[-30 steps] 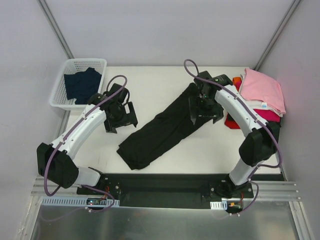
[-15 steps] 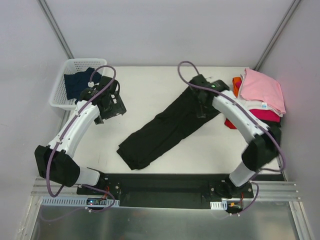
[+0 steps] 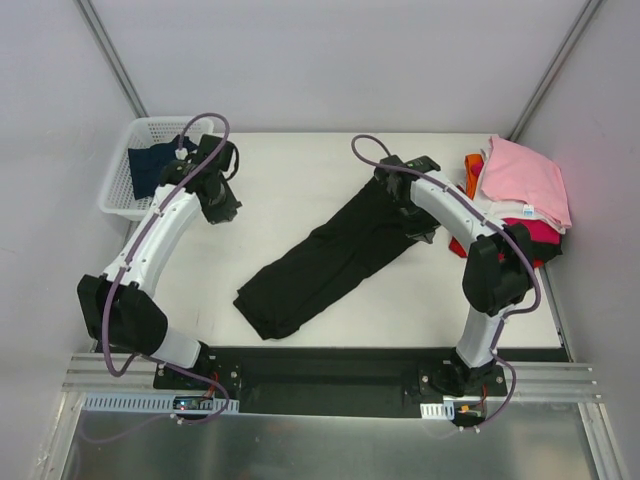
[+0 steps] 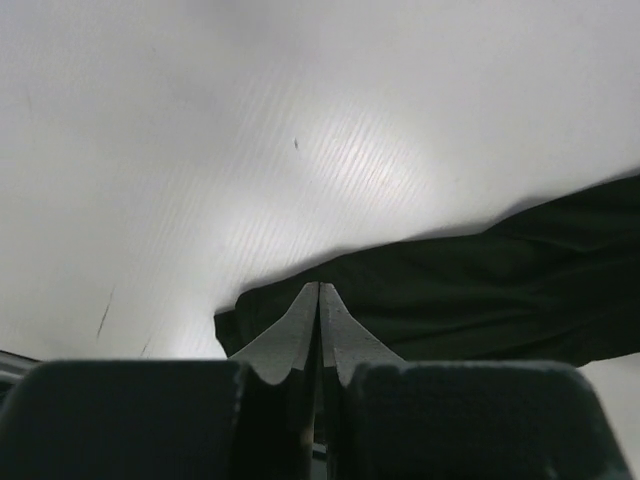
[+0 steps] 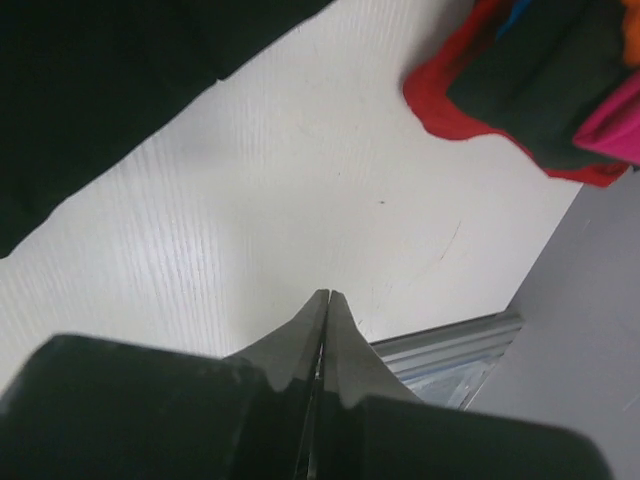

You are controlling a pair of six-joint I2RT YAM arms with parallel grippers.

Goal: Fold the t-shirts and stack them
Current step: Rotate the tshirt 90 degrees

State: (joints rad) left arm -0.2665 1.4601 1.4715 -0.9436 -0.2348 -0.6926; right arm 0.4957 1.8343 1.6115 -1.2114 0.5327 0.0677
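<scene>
Lying slantwise across the white table (image 3: 300, 170), the black t-shirt (image 3: 330, 255) is rumpled into a long band that runs from the near left up toward the far right. The left fingers (image 4: 318, 300) are clenched tip to tip with nothing between them. In the top view that arm reaches toward the far left corner, well apart from the black cloth, and its wrist is just beside a white basket (image 3: 115, 195) that holds a dark navy t-shirt (image 3: 152, 165). The right fingers (image 5: 326, 300) are likewise pressed together and empty. The right wrist view shows them over bare table, with the black t-shirt's edge at the upper left and a red t-shirt (image 5: 450, 110) at the upper right. From above, the right arm bends over the far end of the black t-shirt. At the table's right edge sits a stack: a pink t-shirt (image 3: 525, 175) on top, a white one (image 3: 520, 210) under it, then magenta (image 3: 540, 230), with red showing at the bottom and orange (image 3: 473, 162) peeking out on the far side.
</scene>
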